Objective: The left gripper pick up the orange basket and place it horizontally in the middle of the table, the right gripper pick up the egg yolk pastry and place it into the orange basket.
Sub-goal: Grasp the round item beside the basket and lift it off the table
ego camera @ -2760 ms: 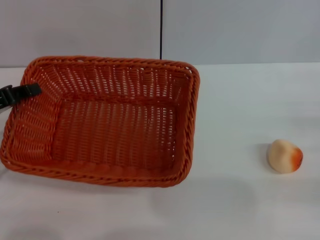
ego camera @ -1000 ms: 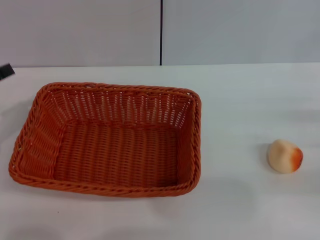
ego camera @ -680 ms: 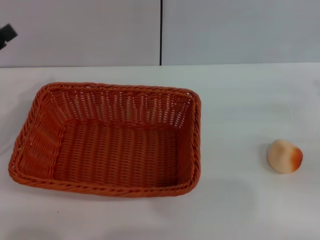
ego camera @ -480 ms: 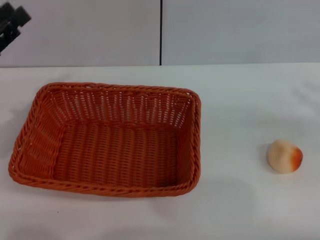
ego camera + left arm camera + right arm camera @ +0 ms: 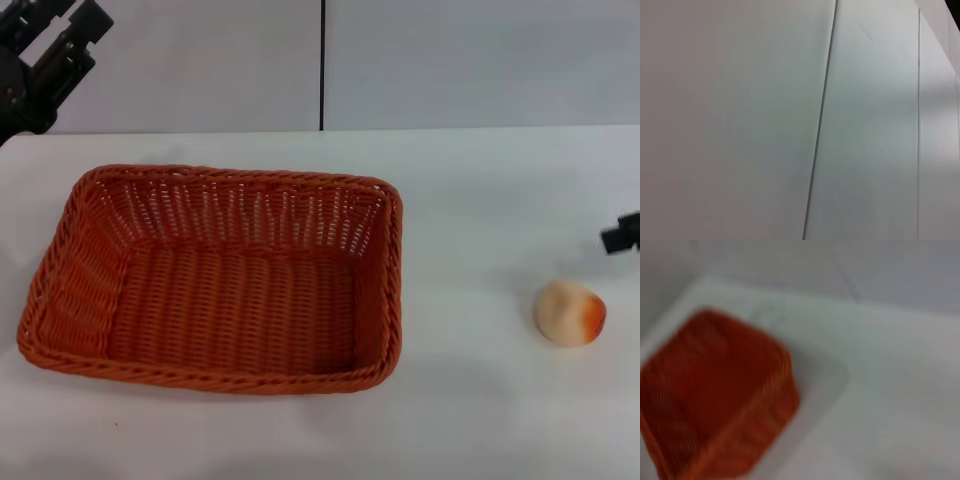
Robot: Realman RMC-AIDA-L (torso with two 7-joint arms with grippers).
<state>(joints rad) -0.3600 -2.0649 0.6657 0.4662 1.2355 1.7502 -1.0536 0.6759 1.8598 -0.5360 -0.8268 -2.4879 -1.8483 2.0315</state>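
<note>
A large rectangular orange wicker basket (image 5: pixel 215 280) with openwork sloping sides and a braided rim sits flat and upright on the plain white tabletop (image 5: pixel 480 190), its long side running across, left of centre, with nothing inside. Well apart to its right lies a small round cream-coloured pastry (image 5: pixel 569 313), its orange-red blush turned to the right.

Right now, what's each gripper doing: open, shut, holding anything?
Left gripper: open, holding nothing, raised at the table's far left, clear of the orange basket.
Right gripper: only a tip shows beside the egg yolk pastry; holding nothing, but whether it's open or shut, cannot tell.
</note>
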